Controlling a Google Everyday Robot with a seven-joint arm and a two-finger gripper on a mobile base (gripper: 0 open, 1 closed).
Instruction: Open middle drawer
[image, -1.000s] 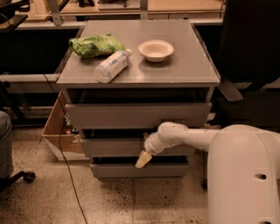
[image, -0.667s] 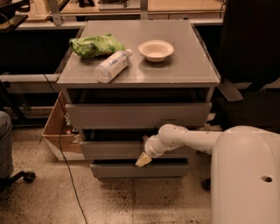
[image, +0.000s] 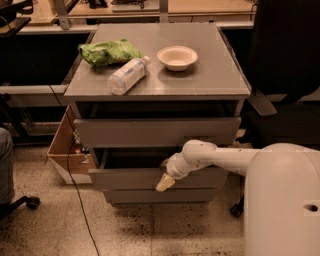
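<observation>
Here the grey counter is the top of a three-drawer cabinet, and it carries a crumpled green bag at its back left, a clear bottle lying on its side just in front of the bag, and a pale bowl upright to the right of both. Below the top, the top drawer shows a dark gap above its tall front. The middle drawer sits under it, its front standing out from the cabinet with a dark opening showing behind its upper edge. The narrow bottom drawer lies beneath that. The white arm reaches in from the right, and the hand is at the middle drawer's front near its upper edge, its cream tip against the grey panel; whether it is open or closed I cannot tell. The floor is speckled stone. A cardboard box stands by the cabinet's left side, with a dark cable trailing down past it. A black chair stands to the right, and a bench runs along the back.
</observation>
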